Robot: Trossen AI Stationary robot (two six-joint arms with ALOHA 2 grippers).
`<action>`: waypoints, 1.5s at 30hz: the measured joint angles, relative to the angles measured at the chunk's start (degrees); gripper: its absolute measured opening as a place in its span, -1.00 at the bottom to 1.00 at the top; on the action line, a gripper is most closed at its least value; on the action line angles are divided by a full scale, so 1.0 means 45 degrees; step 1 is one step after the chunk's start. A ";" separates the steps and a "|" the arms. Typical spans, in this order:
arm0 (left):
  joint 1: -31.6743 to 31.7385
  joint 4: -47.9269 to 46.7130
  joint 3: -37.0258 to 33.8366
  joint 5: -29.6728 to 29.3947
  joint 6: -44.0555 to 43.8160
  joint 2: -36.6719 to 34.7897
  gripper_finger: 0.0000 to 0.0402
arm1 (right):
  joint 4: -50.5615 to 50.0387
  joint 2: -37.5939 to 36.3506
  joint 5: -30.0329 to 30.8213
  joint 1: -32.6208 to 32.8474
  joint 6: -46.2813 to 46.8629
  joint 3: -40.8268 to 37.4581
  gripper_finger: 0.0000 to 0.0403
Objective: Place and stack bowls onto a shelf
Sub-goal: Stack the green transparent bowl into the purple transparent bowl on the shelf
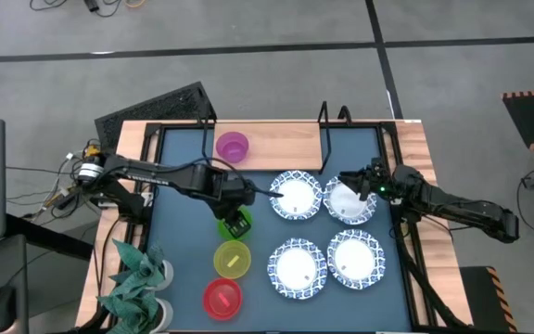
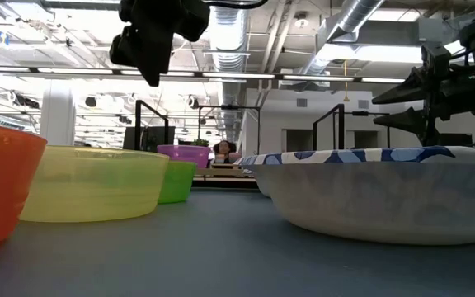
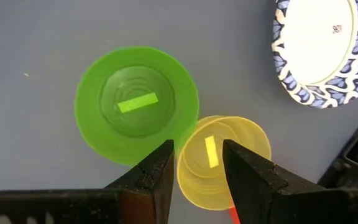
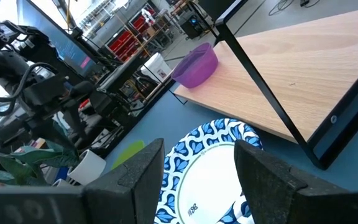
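1. No legible word or brand is found in any view.
2. A small printed mark is seen inside a white bowl (image 3: 319, 40) in the left wrist view; too small to be read.
3. A similar dark mark is seen on the white bowl (image 4: 213, 168) in the right wrist view; unreadable.

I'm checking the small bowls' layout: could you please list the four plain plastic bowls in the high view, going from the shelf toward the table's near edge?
purple bowl on the shelf → green bowl, partly under the left hand → yellow bowl → red bowl
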 joint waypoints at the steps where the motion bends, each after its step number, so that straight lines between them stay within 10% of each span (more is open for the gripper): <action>1: 0.0000 0.0033 0.0000 0.0134 -0.0033 0.0000 -0.40 | 0.0000 0.0000 0.0000 0.0000 0.0000 0.0000 0.09; 25: -0.0340 0.0460 0.0714 -0.0763 0.1889 -0.0010 -0.38 | 0.0000 -0.0002 0.0000 0.0000 -0.0005 0.0000 0.09; 45: -0.1113 0.1084 -0.1359 -0.1837 0.1901 0.0000 0.08 | 0.0000 -0.0002 0.0000 0.0000 0.0000 0.0000 0.09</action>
